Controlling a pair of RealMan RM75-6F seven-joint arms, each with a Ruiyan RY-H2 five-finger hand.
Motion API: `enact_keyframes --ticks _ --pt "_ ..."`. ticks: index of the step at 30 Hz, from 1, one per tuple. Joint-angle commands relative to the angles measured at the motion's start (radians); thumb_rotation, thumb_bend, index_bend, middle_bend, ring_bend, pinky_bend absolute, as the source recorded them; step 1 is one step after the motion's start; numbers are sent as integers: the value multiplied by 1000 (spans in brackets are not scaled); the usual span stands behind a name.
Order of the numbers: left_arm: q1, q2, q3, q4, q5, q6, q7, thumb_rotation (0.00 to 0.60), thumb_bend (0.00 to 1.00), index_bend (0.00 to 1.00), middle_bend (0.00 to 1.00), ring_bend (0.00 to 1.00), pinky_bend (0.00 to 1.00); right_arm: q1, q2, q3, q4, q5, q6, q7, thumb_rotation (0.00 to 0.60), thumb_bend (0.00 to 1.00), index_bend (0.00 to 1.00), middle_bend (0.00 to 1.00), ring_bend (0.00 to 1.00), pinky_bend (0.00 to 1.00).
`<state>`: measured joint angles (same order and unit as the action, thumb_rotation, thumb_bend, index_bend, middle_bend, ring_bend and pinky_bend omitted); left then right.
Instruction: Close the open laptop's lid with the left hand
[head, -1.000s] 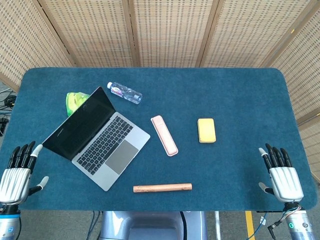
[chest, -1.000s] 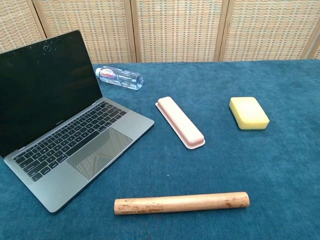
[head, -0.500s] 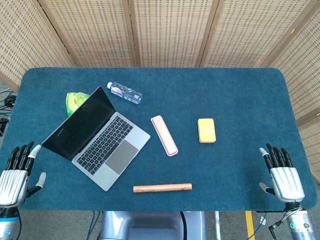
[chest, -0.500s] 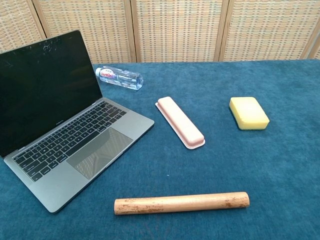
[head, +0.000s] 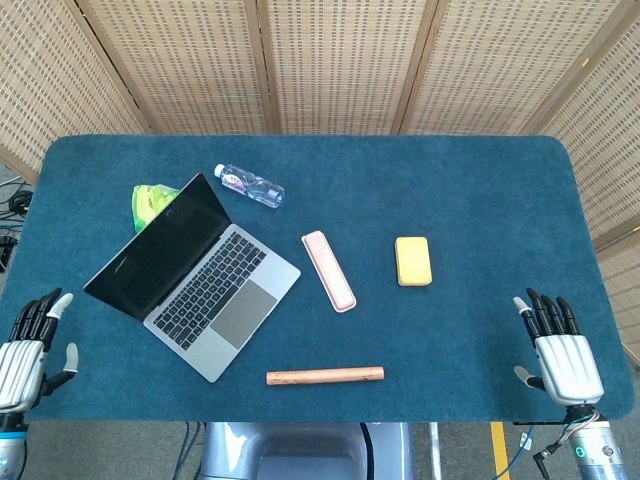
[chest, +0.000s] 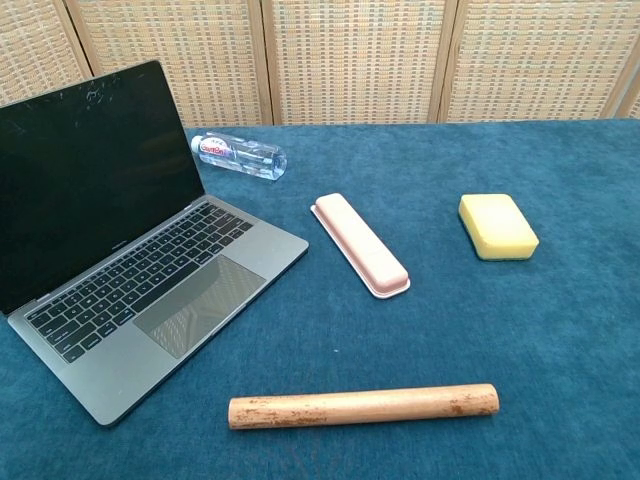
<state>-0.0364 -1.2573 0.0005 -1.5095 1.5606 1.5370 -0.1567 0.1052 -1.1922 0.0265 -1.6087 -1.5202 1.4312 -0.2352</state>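
Observation:
The grey laptop stands open on the left of the blue table, its dark screen raised and turned diagonally. My left hand hovers at the table's near left corner, open, fingers close together, well clear of the laptop. At the near right edge, my right hand is open too, holding nothing. Neither hand shows in the chest view.
A clear water bottle lies behind the laptop, with a green-yellow bag beside the screen. A pink case, a yellow sponge and a wooden rod lie mid-table. Wicker screens stand behind.
My left hand is still at the near left corner. The right hand shifted slightly. The laptop has not moved.

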Motion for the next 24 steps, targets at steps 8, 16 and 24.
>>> enact_keyframes --ticks 8,16,24 --pt "-42 -38 -15 57 -19 -66 -125 600 714 0 0 0 0 1 2 -1 0 -5 1 8 600 105 0 0 0 0" --pt "-48 -58 -19 93 -23 -70 -204 600 728 0 0 0 0 1 4 -1 0 -5 -1 16 600 105 0 0 0 0" --pt "-53 -81 -25 130 -15 -57 -261 600 728 0 0 0 0 1 6 -3 -2 -10 1 20 600 105 0 0 0 0"
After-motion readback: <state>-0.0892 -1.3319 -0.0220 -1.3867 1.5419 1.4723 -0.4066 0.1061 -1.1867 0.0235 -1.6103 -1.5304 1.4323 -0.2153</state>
